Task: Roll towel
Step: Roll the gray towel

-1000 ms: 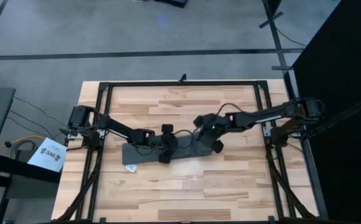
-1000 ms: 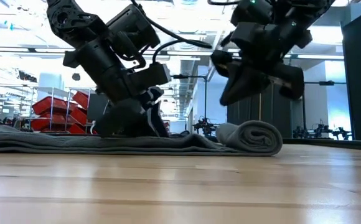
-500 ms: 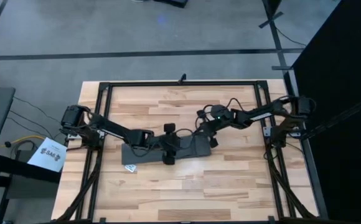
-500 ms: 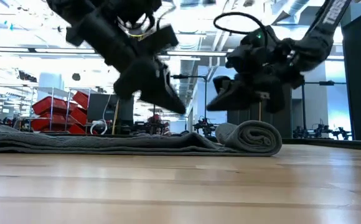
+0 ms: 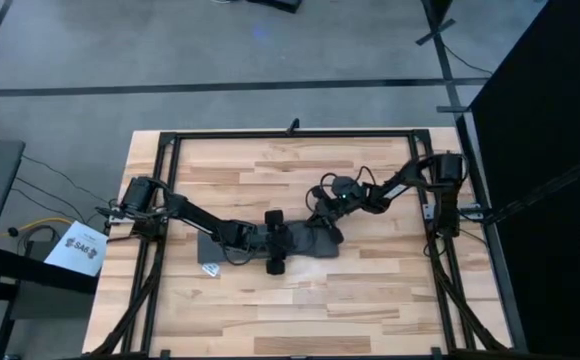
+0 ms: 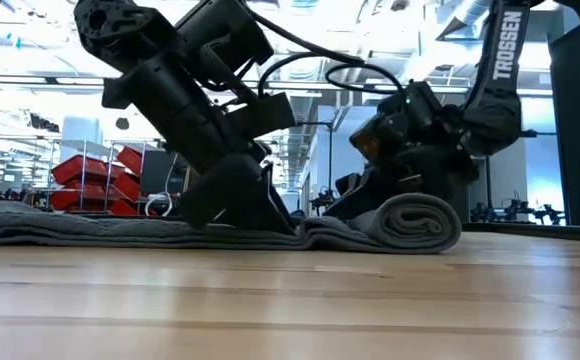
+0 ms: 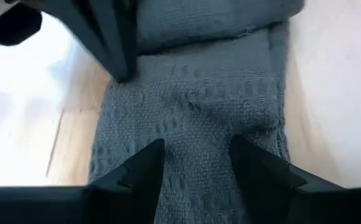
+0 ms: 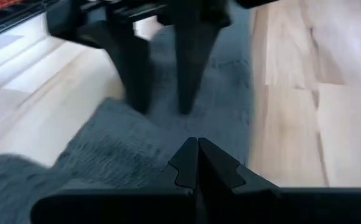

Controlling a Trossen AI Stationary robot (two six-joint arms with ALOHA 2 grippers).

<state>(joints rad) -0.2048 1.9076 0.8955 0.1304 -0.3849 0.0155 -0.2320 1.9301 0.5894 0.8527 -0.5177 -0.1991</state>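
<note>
The dark grey towel [image 5: 255, 246] lies flat along the middle of the table. Its right end is wound into a roll [image 6: 410, 224], and a small white label [image 5: 210, 269] shows at its near left corner. My left gripper [image 7: 196, 163] stands open on the flat part just left of the roll, with cloth between its fingers. My right gripper [image 8: 197, 155] is shut and low at the roll's far side, reaching in from the table's right. In the low view the roll hides its fingertips. My left gripper has both fingertips [image 7: 152, 158] down on the flat single stretch of the towel [image 7: 196, 118], close to the roll. It slants down from the table's left. The cloth between the fingers puckers a little and stays on the table. My right gripper has its shut fingers at the towel [image 8: 168, 134] by the roll, slanting down from the table's right. Whether they press on the cloth or hover just above it, I cannot tell.
Bare wooden tabletop [image 5: 300, 300] lies all around the towel. A black metal frame [image 5: 290, 133] runs along the table's edges. The two grippers stand close together over the towel's right half.
My left gripper has lifted off the towel, gone toward the table's right edge and come down again closer to the roll. My right gripper has dropped from above the roll, going toward the table's left, and now sits low against it.
</note>
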